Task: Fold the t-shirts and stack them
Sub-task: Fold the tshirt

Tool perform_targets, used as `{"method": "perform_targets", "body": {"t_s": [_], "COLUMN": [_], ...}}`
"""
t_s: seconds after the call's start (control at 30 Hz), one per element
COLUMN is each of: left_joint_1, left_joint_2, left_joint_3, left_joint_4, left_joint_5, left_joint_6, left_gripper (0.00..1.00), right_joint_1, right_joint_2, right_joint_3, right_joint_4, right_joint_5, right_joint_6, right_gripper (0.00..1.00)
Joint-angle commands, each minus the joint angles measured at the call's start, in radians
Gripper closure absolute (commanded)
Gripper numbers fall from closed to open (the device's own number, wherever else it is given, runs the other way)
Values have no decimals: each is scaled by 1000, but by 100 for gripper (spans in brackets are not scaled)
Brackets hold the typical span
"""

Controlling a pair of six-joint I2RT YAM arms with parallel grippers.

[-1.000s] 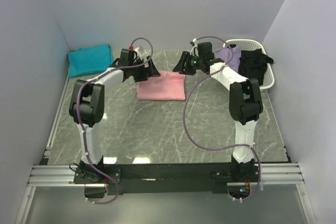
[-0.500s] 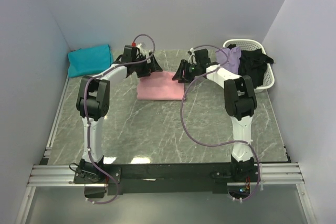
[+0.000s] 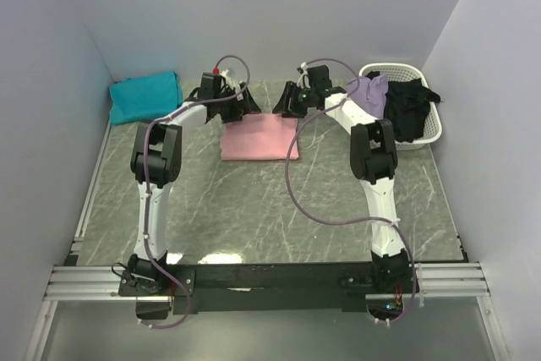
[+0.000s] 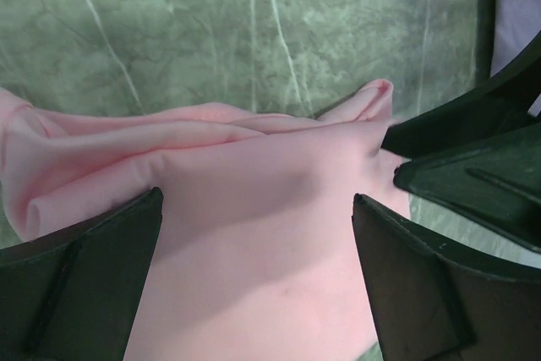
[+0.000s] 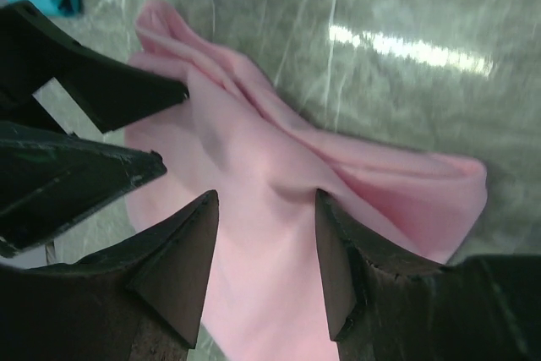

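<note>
table (image 3: 254,209): green marble, pink shirt (image 3: 256,137) folded on it.
left gripper (image 4: 255,200): spread wide over its far-left corner.
right gripper (image 5: 265,196): spread over far-right corner.

The white-linked, black-jointed left arm (image 3: 147,217) and its twin right arm (image 3: 381,209) each trail a looping purple cable (image 3: 286,177). The pincer fingers (image 4: 84,293) are matte black wedges.

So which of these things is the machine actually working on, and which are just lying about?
Part of the job:
pink shirt, between the left end effector and right end effector.

Just lying about:
teal shirt, far left corner; lavender shirt and black shirt, in the white basket; the basket itself; purple cables; marbled table.
</note>
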Motion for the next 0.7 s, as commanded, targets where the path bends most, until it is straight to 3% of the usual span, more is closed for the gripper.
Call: {"method": "perform_targets", "body": {"t_s": [0.0,0.33,0.57,0.67], "left_joint_1": [21,59,81,81], "left_joint_2": [25,53,16,-47], "left_joint_3": [68,93,55,9], "left_joint_4": [48,97,141,138], "left_joint_5": [10,6,-14,-75], "left_joint_6": [-5,15,32,56], "left_gripper": [1,1,1,1], "right_joint_1": [-11,-44,-66,-75], "right_joint_2": [81,149,3,-55], "right_joint_3": [131,217,63,53], "right_joint_4": [-54,-69,127,88], "right_joint_5": [24,99,134,186], "right_joint_6": [9,23,-79,-111], "right_gripper": [43,43,41,40]}}
